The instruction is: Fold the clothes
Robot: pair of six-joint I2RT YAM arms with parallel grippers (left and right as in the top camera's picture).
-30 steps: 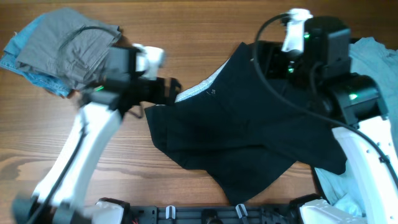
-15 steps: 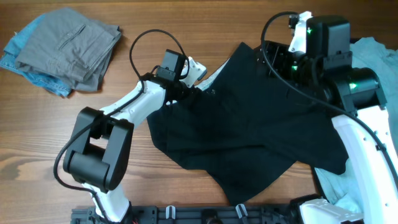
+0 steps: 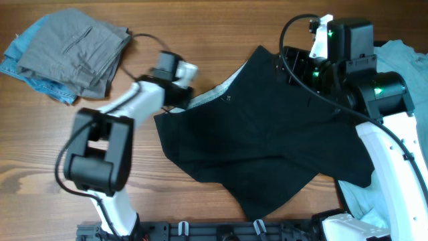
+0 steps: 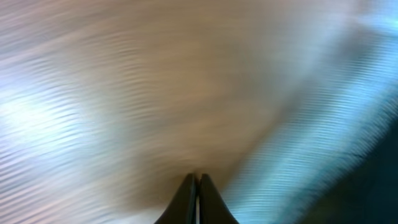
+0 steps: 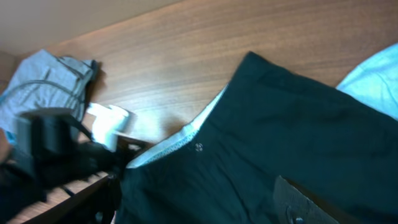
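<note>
The black shorts [image 3: 267, 140] lie spread and rumpled across the table's middle, pale waistband lining [image 3: 214, 94] showing at their upper left. My left gripper [image 3: 188, 98] is at that waistband edge. Its view is a motion blur, and the jaws [image 4: 197, 180] are pressed together with nothing visible between them. My right gripper [image 3: 286, 63] hangs over the shorts' upper right part. Its view looks down on the shorts [image 5: 280, 124], with one finger [image 5: 305, 202] far to the lower right, so it is open. Grey trousers [image 3: 77, 50] lie folded on a blue denim piece [image 3: 40, 87] at the far left.
A pale blue-grey T-shirt [image 3: 401, 57] lies at the right edge, partly under my right arm. The left arm [image 5: 62, 149] shows dark and blurred in the right wrist view. Bare wooden table [image 3: 221, 27] lies between the pile and the shorts.
My left gripper has gone from open to shut and come down to the waistband edge. The left arm swung. The right arm and the shorts barely moved.
</note>
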